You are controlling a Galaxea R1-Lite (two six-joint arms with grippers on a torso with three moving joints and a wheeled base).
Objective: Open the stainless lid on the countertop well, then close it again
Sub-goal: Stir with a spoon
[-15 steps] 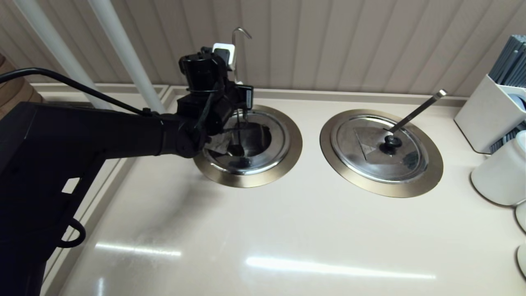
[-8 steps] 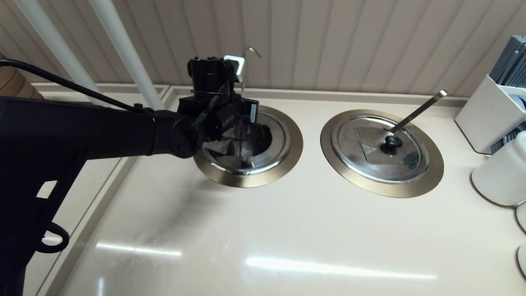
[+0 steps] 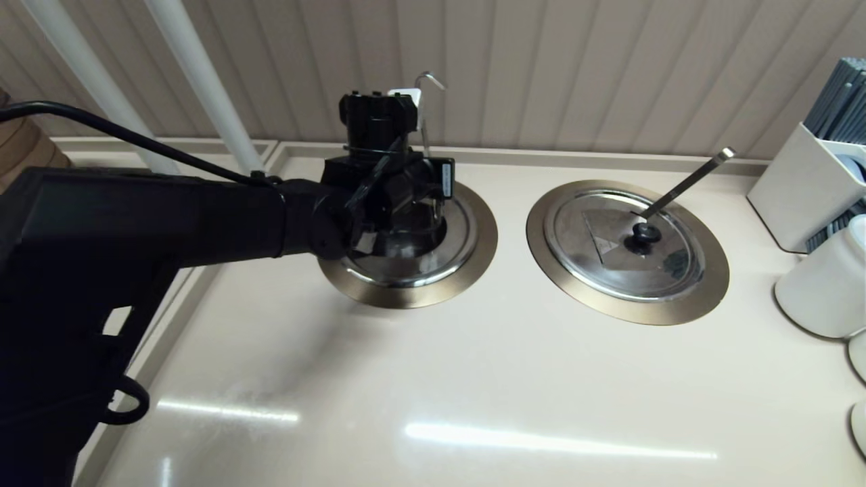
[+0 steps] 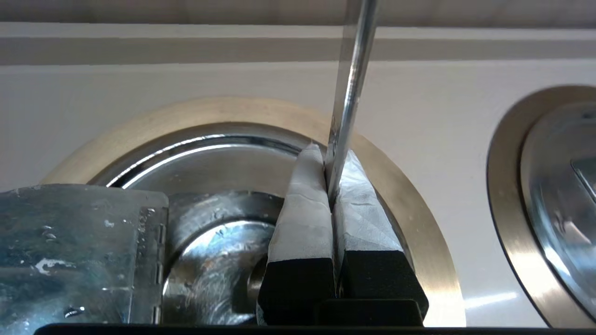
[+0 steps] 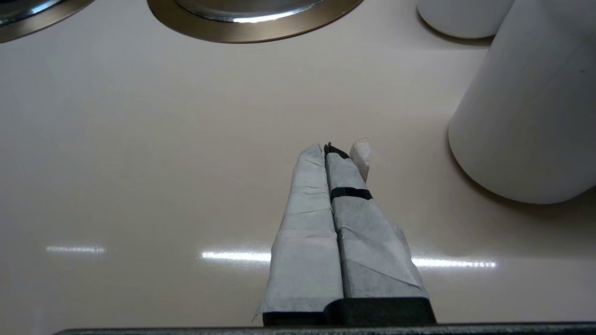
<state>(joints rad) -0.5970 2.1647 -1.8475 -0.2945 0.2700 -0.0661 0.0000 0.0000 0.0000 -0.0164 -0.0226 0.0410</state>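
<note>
The well's bronze-gold collar [image 3: 413,294] [image 4: 419,242] rings the left basin on the counter. The stainless lid [image 3: 423,260] shows as a shiny steel disc inside that collar; my left wrist hides its knob. A thin hook-tipped ladle handle [image 3: 424,111] [image 4: 351,83] rises from the basin a little right of its middle. My left gripper [image 3: 419,206] [image 4: 329,160] is shut on this handle low down, with the steel rod pinched between the taped fingertips. My right gripper [image 5: 331,149] hovers shut and empty over bare counter, out of the head view.
The twin well [image 3: 703,297] on the right carries its lid [image 3: 609,257], with a ring knob [image 3: 646,235] and a straight ladle handle [image 3: 690,179]. White containers [image 3: 822,284] [image 5: 526,107] and a white box [image 3: 805,189] stand at the right edge. Two white poles [image 3: 203,88] rise behind my left arm.
My left gripper has shifted to the right over the well, and the hook-tipped ladle handle has swung right with it. The twin well is unchanged.
</note>
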